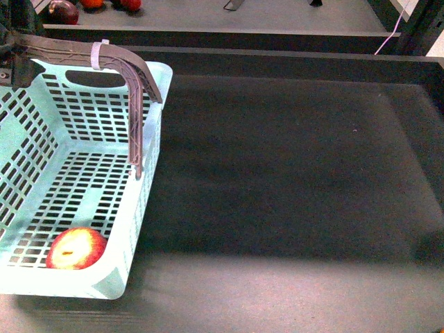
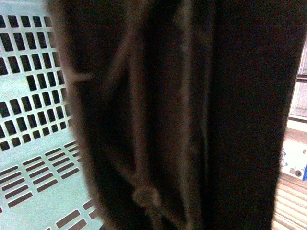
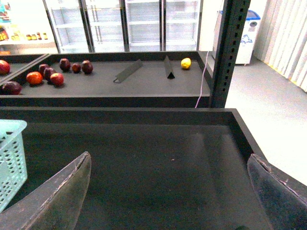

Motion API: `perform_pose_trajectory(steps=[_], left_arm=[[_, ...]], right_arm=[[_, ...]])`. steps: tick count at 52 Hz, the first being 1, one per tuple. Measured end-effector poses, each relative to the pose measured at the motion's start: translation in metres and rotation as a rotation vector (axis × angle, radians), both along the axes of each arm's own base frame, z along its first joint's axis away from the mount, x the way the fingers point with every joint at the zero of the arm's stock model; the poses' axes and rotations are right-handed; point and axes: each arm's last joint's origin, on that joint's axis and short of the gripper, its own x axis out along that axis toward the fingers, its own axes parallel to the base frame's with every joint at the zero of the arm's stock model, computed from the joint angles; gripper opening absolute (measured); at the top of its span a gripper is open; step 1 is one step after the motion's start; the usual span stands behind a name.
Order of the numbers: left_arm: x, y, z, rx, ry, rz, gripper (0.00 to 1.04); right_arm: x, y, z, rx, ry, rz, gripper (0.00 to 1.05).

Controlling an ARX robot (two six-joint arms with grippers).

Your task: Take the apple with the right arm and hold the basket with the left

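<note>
The light aqua basket (image 1: 142, 229) stands at the left of the dark table, its brownish-grey handle (image 1: 136, 97) swung up. Inside it, at the near corner, lies the red apple (image 1: 75, 248) with its yellow patch. My left gripper (image 1: 8, 66) shows only at the picture's left edge, shut on the handle's far end. In the left wrist view the blurred handle (image 2: 139, 120) fills the frame, with the basket's slotted wall (image 2: 33, 96) behind. My right gripper (image 3: 168, 191) hangs open over bare table, nothing between its fingers (image 3: 60, 194). The basket's corner (image 3: 10, 158) lies off to its side.
The dark table (image 1: 291, 173) stretches to the right of the basket, ending in a raised rim (image 3: 144, 115). Behind it, a second shelf holds several dark and red fruits (image 3: 48, 74) and a lemon (image 3: 186, 63). A perforated metal post (image 3: 230, 52) stands at the far right corner.
</note>
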Motion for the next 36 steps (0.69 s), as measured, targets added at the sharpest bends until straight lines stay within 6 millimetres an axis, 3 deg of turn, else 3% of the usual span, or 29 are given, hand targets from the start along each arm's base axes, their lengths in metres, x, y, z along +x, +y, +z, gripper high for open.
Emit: perform_pose_trajectory(steps=[14,27,33,36], left_arm=[[0.002,0.001,-0.011,-0.044,0.003,0.023,0.16],[-0.007,0.002,-0.007,-0.04,0.01,0.019,0.5],[-0.014,0.003,0.007,-0.034,0.006,0.021,0.66],[-0.024,0.005,0.023,-0.01,0.017,0.047,0.8]], right_arm=[[0.0,0.0,0.0,0.0,0.0,0.0,0.96],[0.0,0.0,0.0,0.0,0.0,0.0,0.96],[0.0,0.0,0.0,0.0,0.0,0.0,0.96],[0.0,0.0,0.0,0.0,0.0,0.0,0.96]])
